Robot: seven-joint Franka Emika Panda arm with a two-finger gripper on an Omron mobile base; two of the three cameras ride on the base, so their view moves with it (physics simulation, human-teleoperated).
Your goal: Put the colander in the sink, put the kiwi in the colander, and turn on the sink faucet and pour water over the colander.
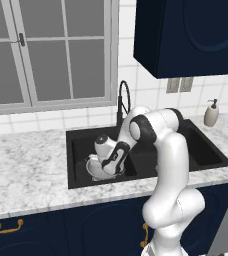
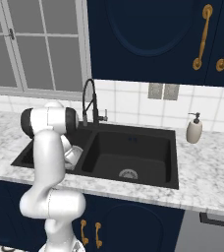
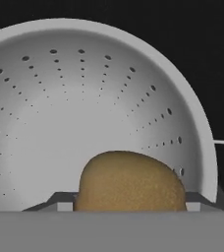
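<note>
Kiwi [image 3: 131,182], a small brown oval fruit, apparently sits clamped crosswise between the gripper's [image 3: 129,199] jaws, directly above the perforated silver-grey metal colander [image 3: 60,113].

In the left base view the arm's wrist covers much of the colander [image 1: 93,169] in the sink's [image 1: 76,140] left basin; only a sliver of pale rim shows. From the right base view the arm hides most of it too. In the hand view the kiwi [image 3: 129,181] is cut off at the bottom, the claw's fingertips barely peek beside it, and contact cannot be judged.
</note>
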